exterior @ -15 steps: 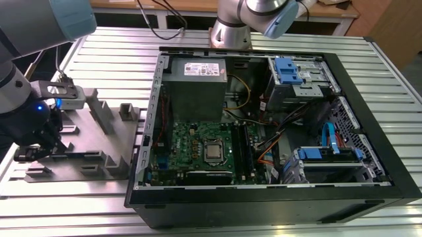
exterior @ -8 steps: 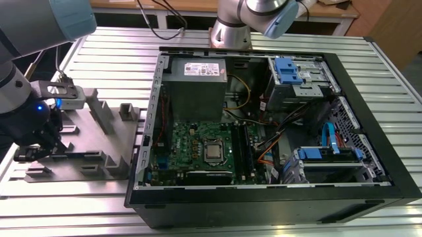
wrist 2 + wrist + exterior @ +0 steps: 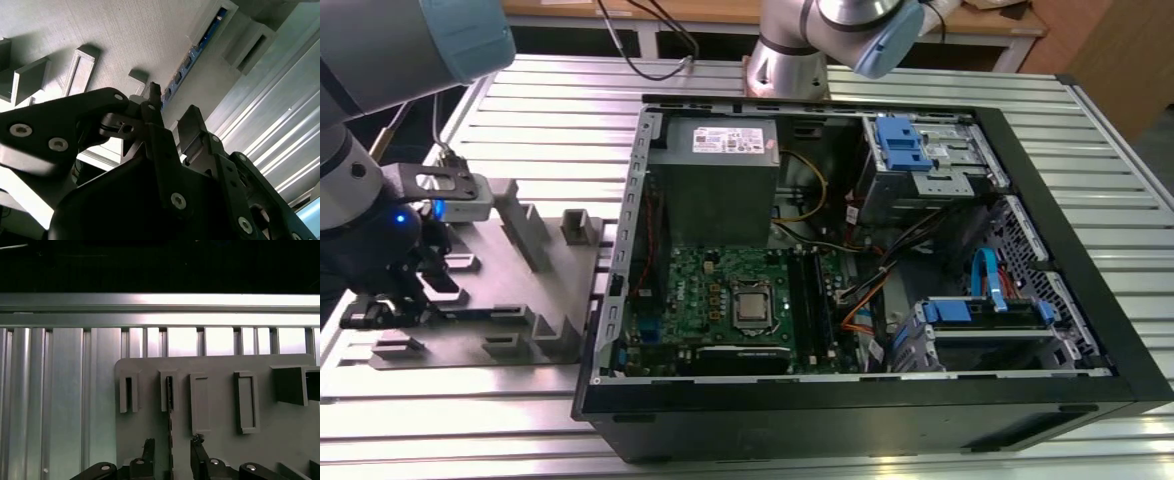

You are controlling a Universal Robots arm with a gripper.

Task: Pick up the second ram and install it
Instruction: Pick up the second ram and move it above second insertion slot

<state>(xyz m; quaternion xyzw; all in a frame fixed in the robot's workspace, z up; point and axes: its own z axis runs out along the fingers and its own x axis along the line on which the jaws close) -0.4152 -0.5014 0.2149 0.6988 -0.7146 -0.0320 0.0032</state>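
1 second ram point(image 3: 169, 395) edge-up btwn spread claw point(image 3: 172, 441).

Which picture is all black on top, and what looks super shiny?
The first wrist view is black along its top, and the metal rail just below glares white; in the second wrist view the gripper is a dark shape against the lit grey tray; the exterior view is evenly lit.

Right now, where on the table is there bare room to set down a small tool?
In the exterior view, bare ribbed table lies nearer the camera than the grey fixture plate, and beyond it too. Crowded: the plate's holders under the gripper, and the cables inside the computer case.
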